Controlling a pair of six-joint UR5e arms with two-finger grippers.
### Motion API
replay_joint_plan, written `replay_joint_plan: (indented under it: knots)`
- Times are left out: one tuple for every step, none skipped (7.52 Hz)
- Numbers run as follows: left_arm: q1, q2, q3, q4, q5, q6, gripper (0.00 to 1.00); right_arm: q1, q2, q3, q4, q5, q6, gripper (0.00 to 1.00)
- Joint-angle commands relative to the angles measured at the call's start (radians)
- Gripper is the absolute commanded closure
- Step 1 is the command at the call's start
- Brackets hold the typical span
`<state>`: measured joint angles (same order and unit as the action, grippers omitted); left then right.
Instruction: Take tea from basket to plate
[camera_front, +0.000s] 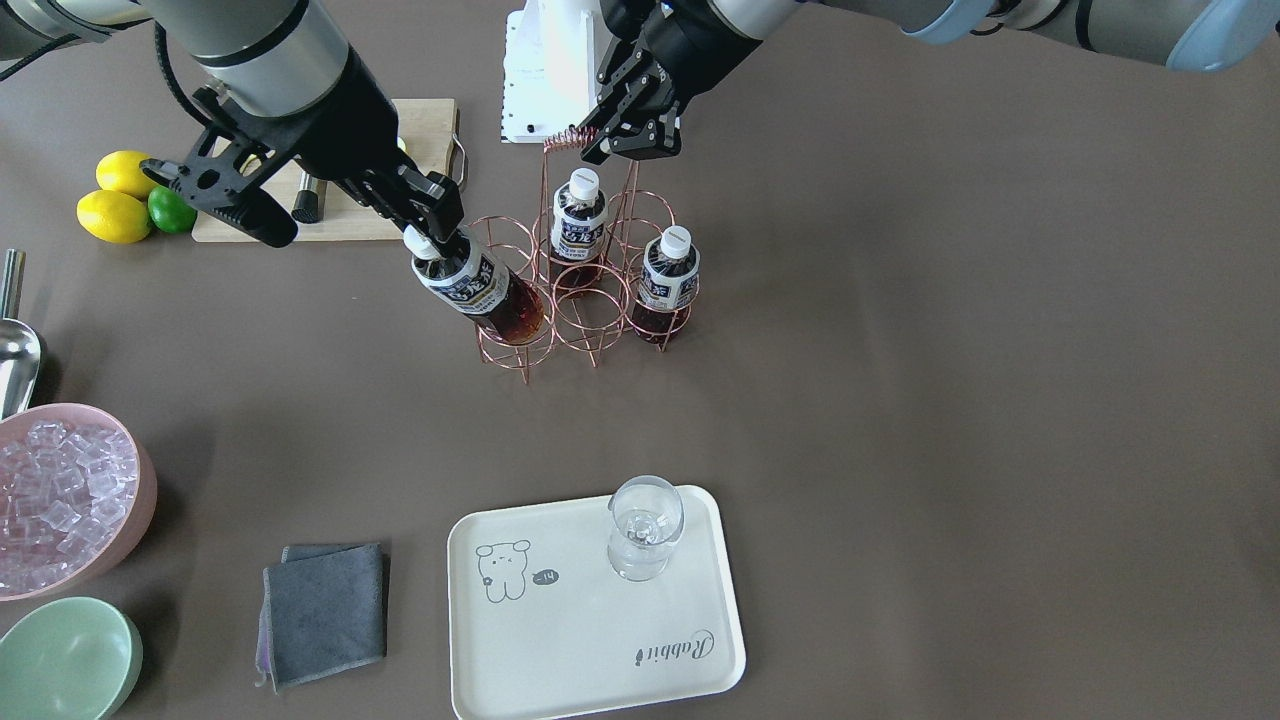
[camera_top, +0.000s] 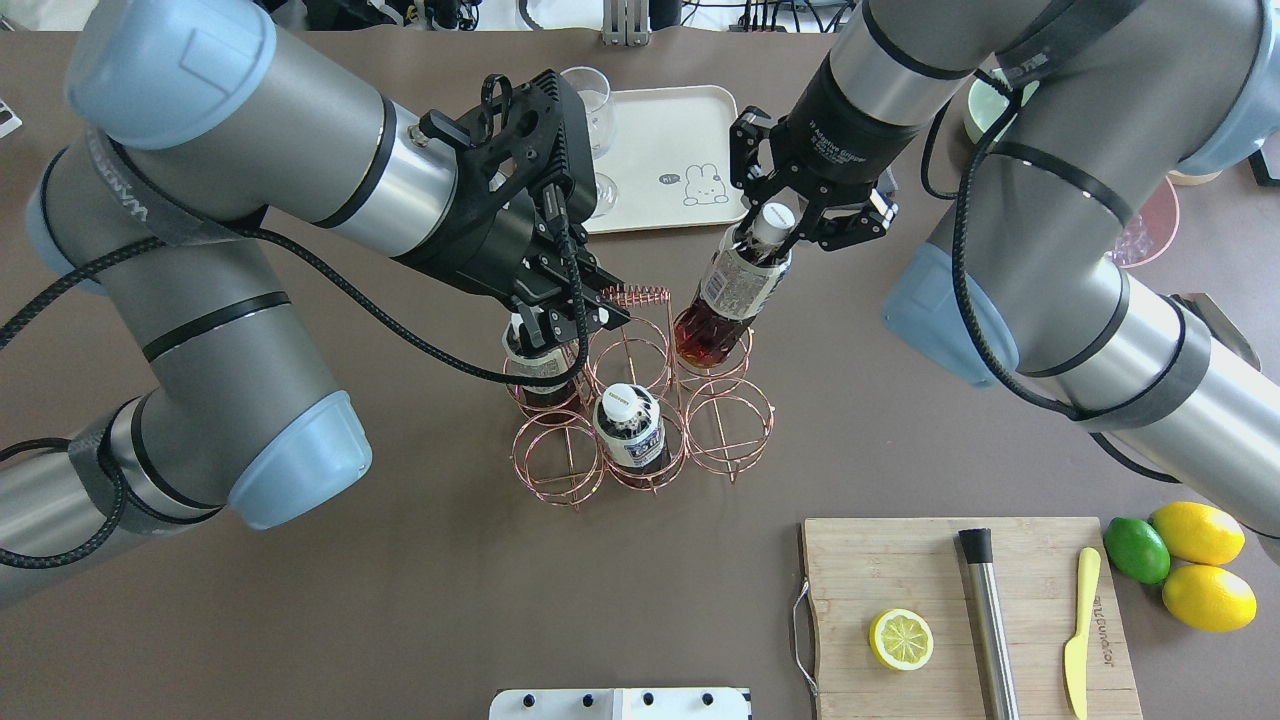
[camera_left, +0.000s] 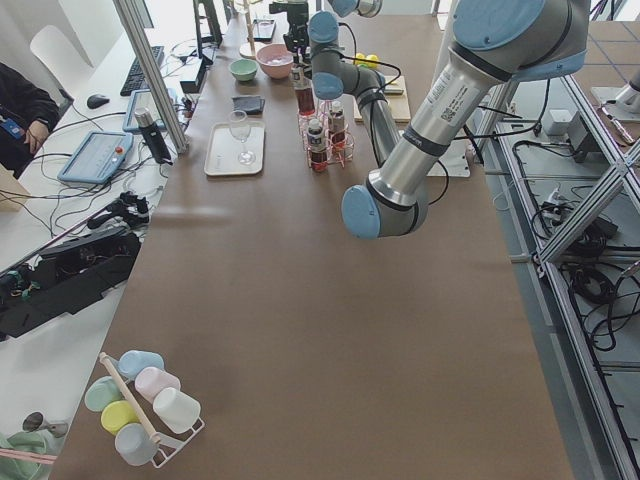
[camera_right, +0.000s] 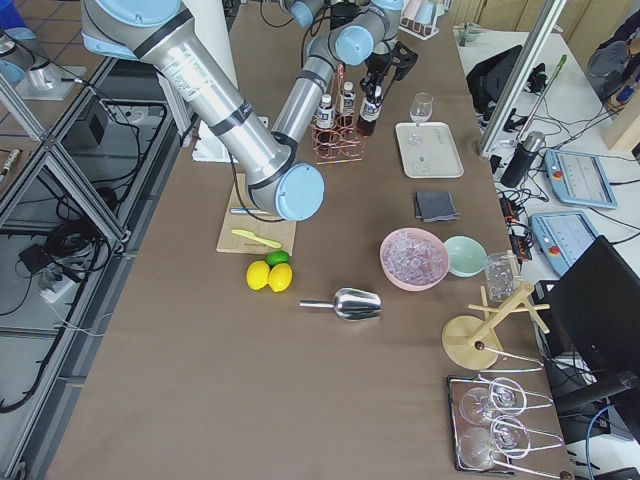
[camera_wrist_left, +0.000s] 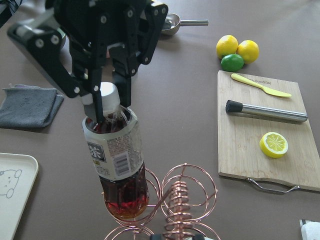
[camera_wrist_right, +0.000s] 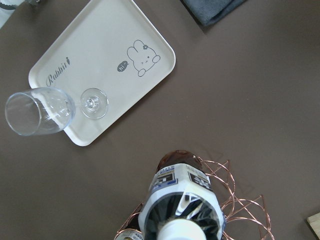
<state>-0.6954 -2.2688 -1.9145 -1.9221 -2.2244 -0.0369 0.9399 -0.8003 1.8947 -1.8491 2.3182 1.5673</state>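
Your tea (camera_front: 478, 290): dark brown liquid, white cap, white-and-navy label; leaned tilted, base above a corner ring of the basket (camera_front: 590, 310). Right gripper (camera_front: 432, 235) clamped its neck; left gripper (camera_front: 610, 140) gripped the coiled handle (camera_front: 568, 137).

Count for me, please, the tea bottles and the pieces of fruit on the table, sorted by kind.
Tea bottles: 3
Whole lemons: 2
Lime: 1
Lemon half: 1
Total: 7

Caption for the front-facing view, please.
Right pincer holds a tilted tea, base above a basket cell; left pincer grips the handle; plate bears a glass.
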Motion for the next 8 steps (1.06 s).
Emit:
replay_joint_plan:
  knots:
    - [-0.003,0.000,-0.006,0.000,0.000,0.000,1.00,0.069,0.061,-0.052,-0.007,0.044,-0.050,1.00]
    - [-0.004,-0.003,-0.008,0.000,0.000,-0.003,1.00,0.077,0.110,-0.136,-0.001,0.040,-0.064,1.00]
    - [-0.004,-0.006,-0.011,0.000,-0.001,-0.023,1.00,0.079,0.166,-0.263,0.023,0.033,-0.126,1.00]
    - [-0.009,-0.006,-0.015,0.000,-0.001,-0.023,1.00,0.086,0.208,-0.411,0.106,0.032,-0.162,1.00]
    - [-0.019,-0.006,-0.023,0.001,-0.006,-0.023,1.00,0.088,0.236,-0.539,0.179,0.030,-0.229,1.00]
    - [-0.036,-0.008,-0.032,0.003,-0.011,-0.023,1.00,0.098,0.239,-0.612,0.185,0.021,-0.340,1.00]
    - [-0.059,-0.003,-0.043,0.005,-0.014,-0.023,1.00,0.100,0.245,-0.661,0.188,0.018,-0.369,1.00]
    - [-0.106,0.002,-0.050,0.009,-0.074,-0.023,1.00,0.096,0.274,-0.740,0.239,-0.006,-0.372,1.00]
